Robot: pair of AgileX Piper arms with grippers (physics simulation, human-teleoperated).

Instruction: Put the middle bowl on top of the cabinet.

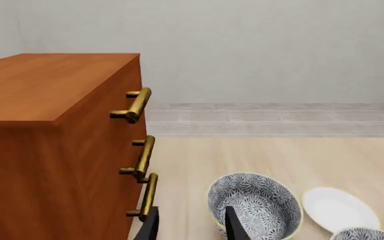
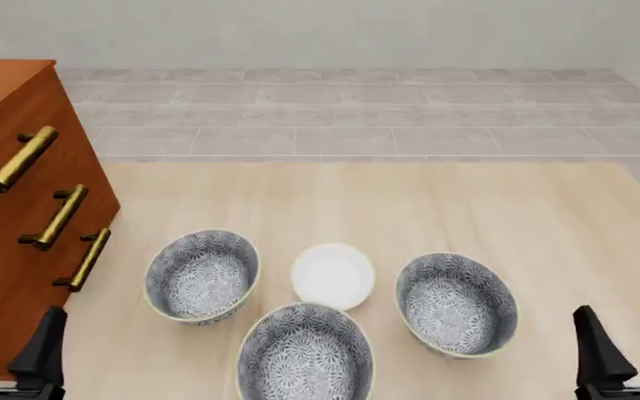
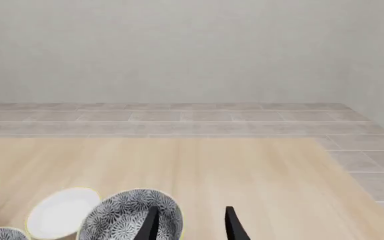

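The left gripper [image 2: 9, 342] and the right gripper [image 2: 622, 343] both stand wide apart, holding nothing, at the near edge of the table [image 2: 409, 208]. The middle bowl [image 2: 304, 353] sits nearest the camera, between two alike bowls, just before the white dish [image 2: 332, 275]. The cabinet [image 2: 9, 208] stands at the left. No writing is readable. The left wrist view and the front view show the cabinet's flat top.

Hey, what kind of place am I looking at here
Probably a simulated tabletop test scene, not a lived-in room: a pale wooden table, a reddish-brown cabinet, patterned bowls such as the middle bowl, a bare grey wall and tiled floor.
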